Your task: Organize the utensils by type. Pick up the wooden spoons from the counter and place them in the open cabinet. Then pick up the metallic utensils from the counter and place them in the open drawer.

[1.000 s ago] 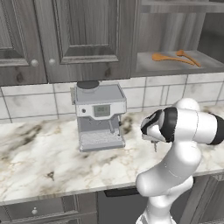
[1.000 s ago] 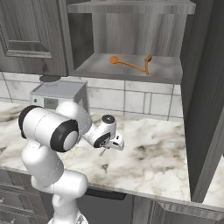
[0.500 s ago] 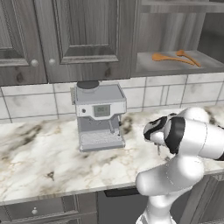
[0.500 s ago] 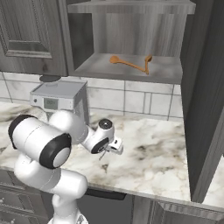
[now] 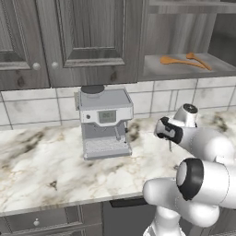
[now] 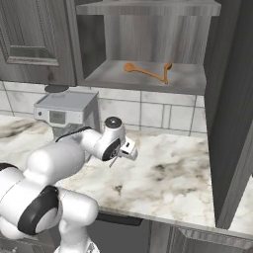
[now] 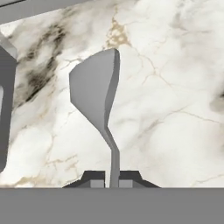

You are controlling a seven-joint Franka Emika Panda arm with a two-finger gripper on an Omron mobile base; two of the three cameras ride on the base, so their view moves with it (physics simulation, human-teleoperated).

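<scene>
Grey metallic spoon (image 7: 98, 94) is gripped by its handle in the clenched jaws of the gripper (image 7: 112, 178), above the marble surface (image 7: 175, 78).

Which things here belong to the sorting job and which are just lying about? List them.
Belongs to the job:
- two wooden spoons, lying on the shelf of the open cabinet
- grey metal spoon, gripped in the gripper, jaws shut on its handle
- marble counter

Just lying about:
- coffee machine
</scene>
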